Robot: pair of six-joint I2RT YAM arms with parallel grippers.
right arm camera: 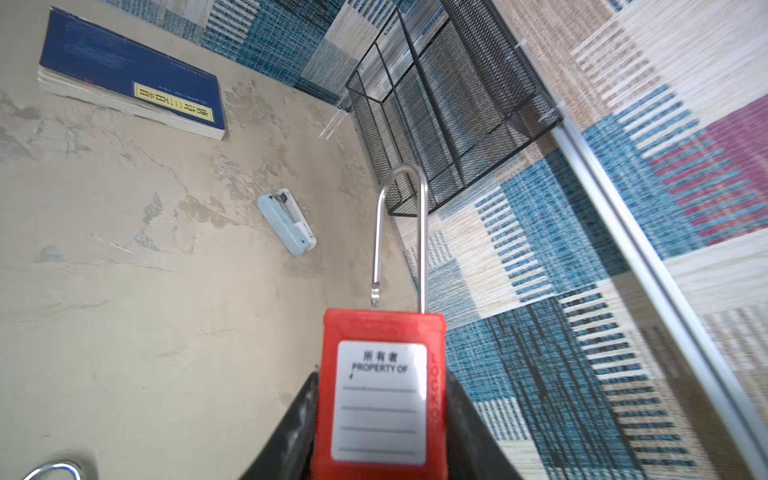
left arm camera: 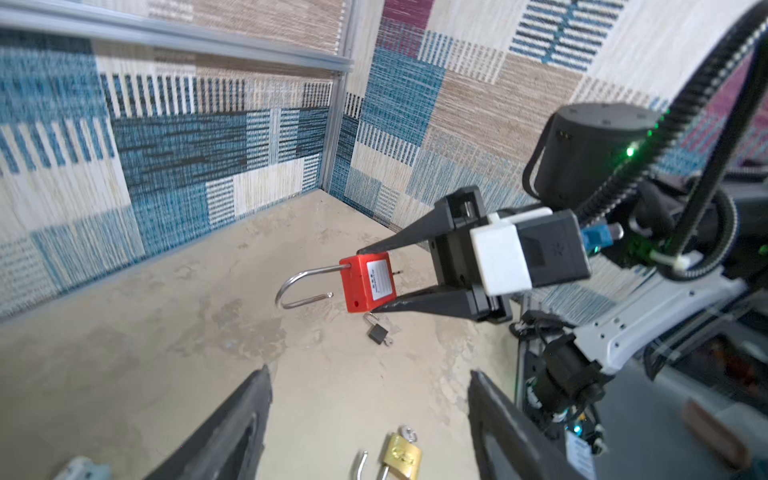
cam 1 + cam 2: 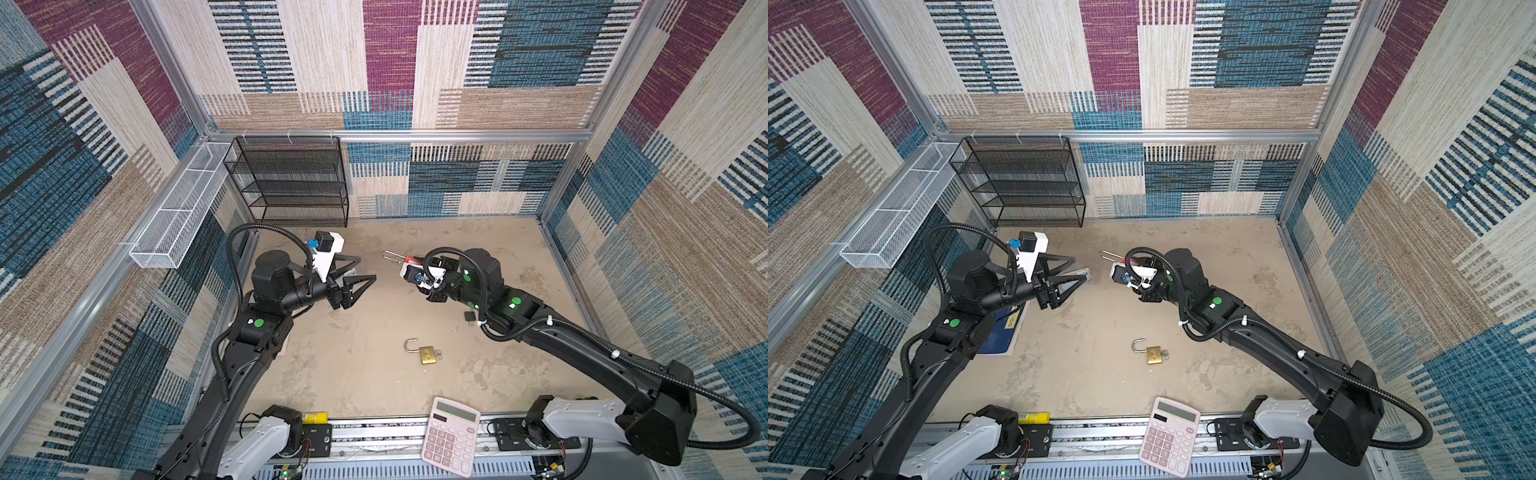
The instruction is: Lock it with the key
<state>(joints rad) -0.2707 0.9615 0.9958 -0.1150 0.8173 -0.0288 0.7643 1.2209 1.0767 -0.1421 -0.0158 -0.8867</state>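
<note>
Padlock, red plastic body with white label (image 1: 380,395): held up off the beige mottled worktop (image 3: 353,386), toward its back half.
Right pincer (image 2: 366,279): clamped on that body, you see one finger against each side.
Shackle, long steel loop (image 1: 423,241): free end out of the body, pointing toward the left arm.
Left pincer (image 3: 368,268): jaws wide apart, empty, near the shackle, not touching.
Brass padlock (image 3: 428,354): flat on the worktop, shackle open, well apart from both pincers.
Small black piece (image 2: 377,332): lies on the worktop under the right arm; key or not, you cannot tell.
</note>
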